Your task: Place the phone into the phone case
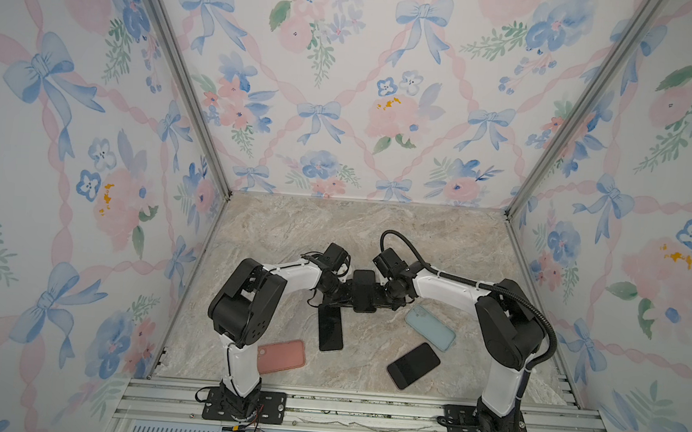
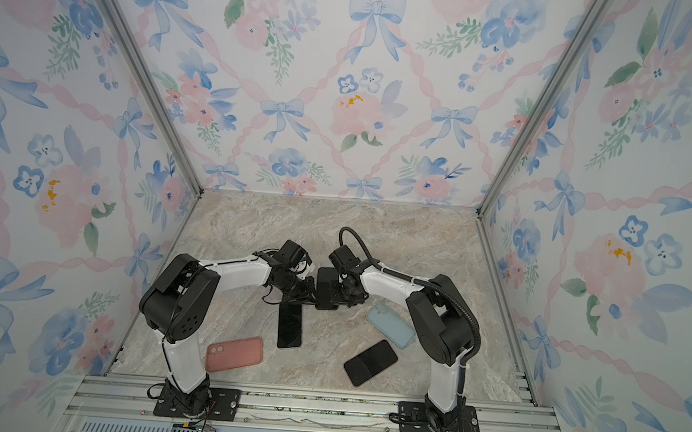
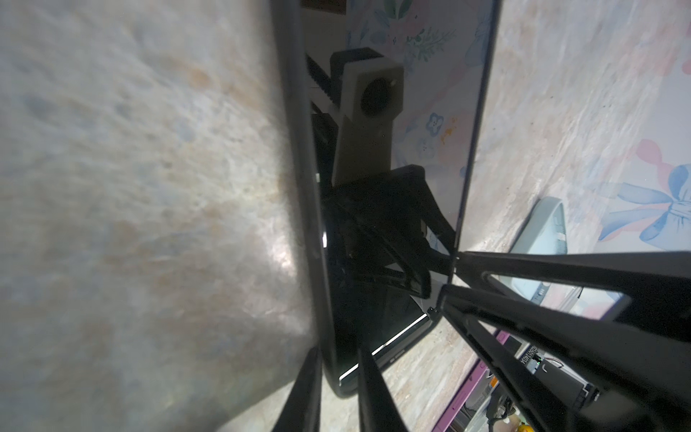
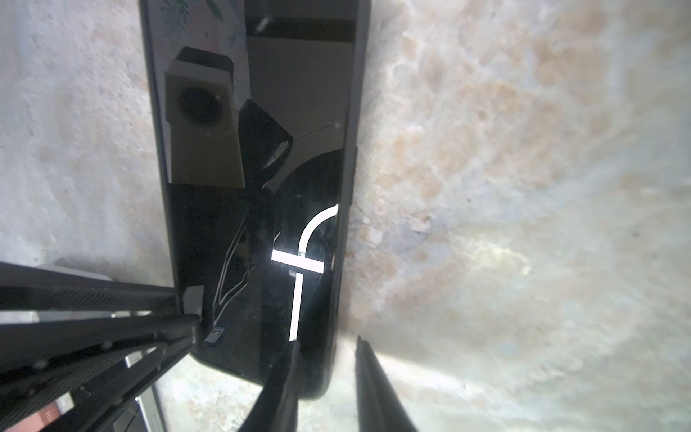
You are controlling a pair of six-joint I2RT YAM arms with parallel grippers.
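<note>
— Currently, where is the phone sitting, and what are the claws doing?

— The black phone [image 1: 363, 291] is sitting between the two arms at mid-table, screen up. A dark raised wall is running round the glass, so I am judging it to be already lying in a black case [image 3: 299, 149]. Whether it is resting on the marble table [image 1: 376, 236] or hanging just above it, I cannot tell. The left gripper [image 3: 336, 351] is straddling one long edge with its jaws drawn narrow, one finger [image 3: 374, 396] on the glass and its mate beside the outer wall. That is not looking like a pinch on the rim. The right gripper [image 4: 327, 340] is straddling the opposite edge, but bare marble is showing between its outer finger and the case. It is standing spread and gripping nothing.

— How is the item going to handle?

— I am rating the phone as stiff and fairly heavy for its size, with slick, breakable glass. The case wall is looking softer and should be yielding under pressure. I am advising contact at the rim and corners, never mid-screen.

— Anything else lying nearby?

— A second black phone [image 1: 330, 328] is lying just beside the left claw. A pink case [image 1: 281, 356], a pale blue case [image 1: 430, 328] and a third phone [image 1: 413, 365] are lying apart, nearer the bases.
</note>
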